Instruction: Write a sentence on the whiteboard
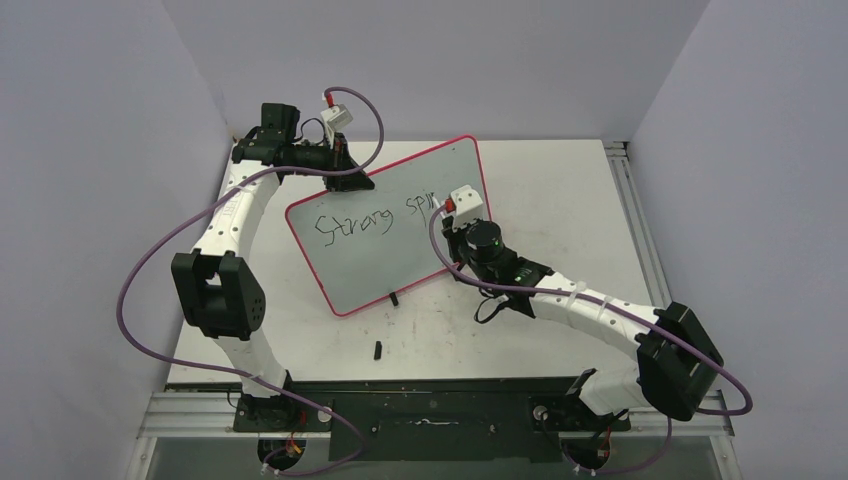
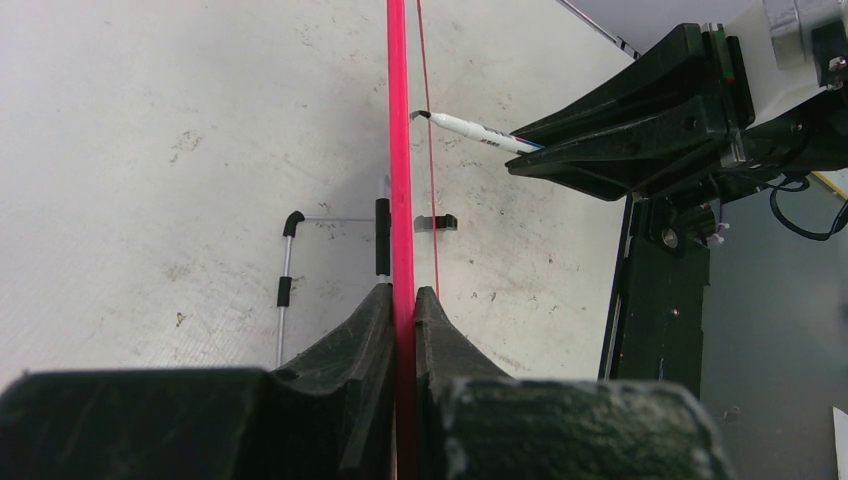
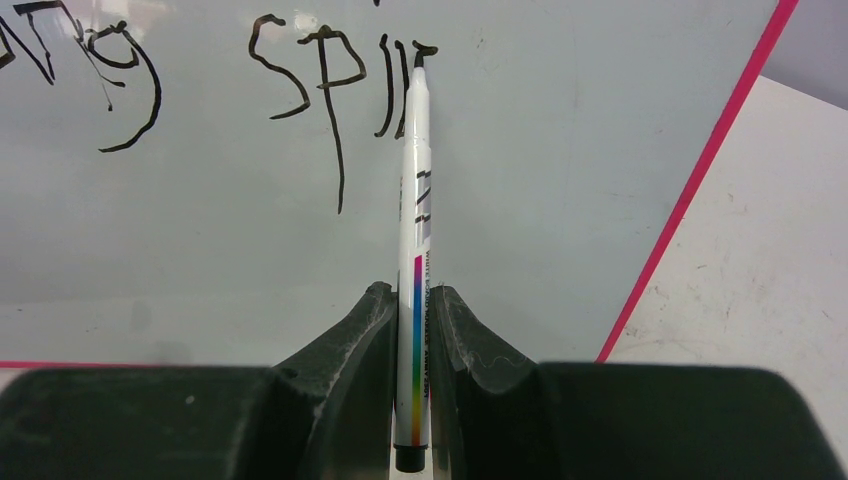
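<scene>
- sentence (image 1: 355,225): thin black script on the whiteboard (image 1: 400,265), its end hidden behind the right wrist.
- whiteboard: glossy, pink-rimmed, round-cornered, lying mid-table (image 1: 560,200).
- right gripper (image 3: 415,292): pinching a white marker (image 3: 413,190), tip on the last stroke.
- left gripper (image 2: 402,295): clamped on the far-left rim.

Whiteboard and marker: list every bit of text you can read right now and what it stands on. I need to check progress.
"Strong": black script on the whiteboard, first word of the sentence.
"spi": right after it on the same line, followed by one unfinished stroke at the tip of the marker.
Small print along the marker barrel, beside its rainbow strip: too small to read.
No other text can be made out in any view.
</scene>
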### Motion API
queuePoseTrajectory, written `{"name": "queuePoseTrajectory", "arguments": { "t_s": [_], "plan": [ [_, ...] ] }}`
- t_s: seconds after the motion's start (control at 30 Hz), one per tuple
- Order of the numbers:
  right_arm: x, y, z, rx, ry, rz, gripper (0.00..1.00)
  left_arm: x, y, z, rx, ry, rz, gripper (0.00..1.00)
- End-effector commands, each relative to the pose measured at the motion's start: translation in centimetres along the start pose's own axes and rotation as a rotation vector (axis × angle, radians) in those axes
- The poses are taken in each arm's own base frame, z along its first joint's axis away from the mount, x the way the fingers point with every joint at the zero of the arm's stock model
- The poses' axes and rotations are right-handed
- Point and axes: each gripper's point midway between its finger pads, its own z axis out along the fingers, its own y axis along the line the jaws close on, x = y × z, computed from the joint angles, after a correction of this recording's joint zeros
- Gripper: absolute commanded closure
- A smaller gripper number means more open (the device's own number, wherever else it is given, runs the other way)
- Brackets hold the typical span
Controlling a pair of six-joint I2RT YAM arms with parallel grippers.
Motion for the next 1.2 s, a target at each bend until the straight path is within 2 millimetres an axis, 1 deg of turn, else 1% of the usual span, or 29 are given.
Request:
{"name": "queuePoseTrajectory", "arguments": {
  "t_s": [0.0,0.37,0.6,0.73,0.87,0.97,1.17],
  "plan": [
    [-0.3,0.8,0.2,-0.024,-0.009,-0.011,0.95,3.2,-2.3,0.9,0.077,0.078,-0.115,1.0],
    [0.6,0.6,-0.2,-0.012,0.012,-0.012,0.95,3.2,-2.3,0.9,0.078,0.078,-0.115,1.0],
    [0.7,0.7,-0.5,-0.024,0.01,-0.015,0.95,3.2,-2.3,0.9,0.077,0.077,-0.116,1.0],
    [-0.3,0.6,-1.3,-0.016,-0.025,-0.007,0.95,3.2,-2.4,0.9,0.078,0.077,-0.114,1.0],
    [-1.5,-0.1,-2.2,0.005,-0.066,0.012,0.95,3.2,-2.3,0.9,0.078,0.078,-0.117,1.0],
    [-1.5,-0.5,-1.9,0.024,-0.061,0.001,0.95,3.2,-2.3,0.9,0.079,0.077,-0.117,1.0],
    [-1.4,-0.5,-1.3,0.029,-0.055,-0.012,0.95,3.3,-2.3,1.0,0.078,0.079,-0.119,1.0]
  ]
}}
